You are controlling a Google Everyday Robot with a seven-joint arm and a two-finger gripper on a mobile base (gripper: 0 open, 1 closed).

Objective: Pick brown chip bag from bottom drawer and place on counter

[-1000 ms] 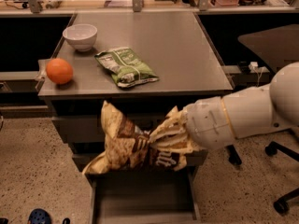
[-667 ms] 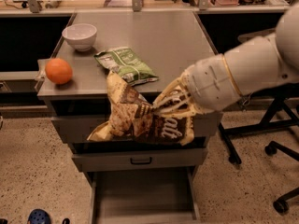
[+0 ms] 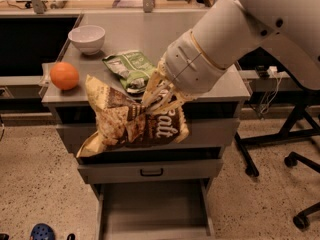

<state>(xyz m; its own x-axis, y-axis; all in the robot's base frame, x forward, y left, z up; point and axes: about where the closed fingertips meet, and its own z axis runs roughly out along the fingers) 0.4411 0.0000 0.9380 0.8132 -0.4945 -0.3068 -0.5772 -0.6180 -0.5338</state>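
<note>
Your counter (image 3: 150, 29) lies up and behind, the drawer (image 3: 152, 209) open below. The bag (image 3: 125, 124) hangs before the front edge, long axis along it, slung left of and under the gripper (image 3: 159, 98) — clamped on its crinkled top.

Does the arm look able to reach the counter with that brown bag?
Probably yes: the gripper, shut on the brown chip bag, hangs at the front edge of the counter; bare surface lies behind the green bag.

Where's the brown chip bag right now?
The brown chip bag hangs from the gripper, centre-left in view, in front of the counter edge, below the green chip bag, above the open bottom drawer.
</note>
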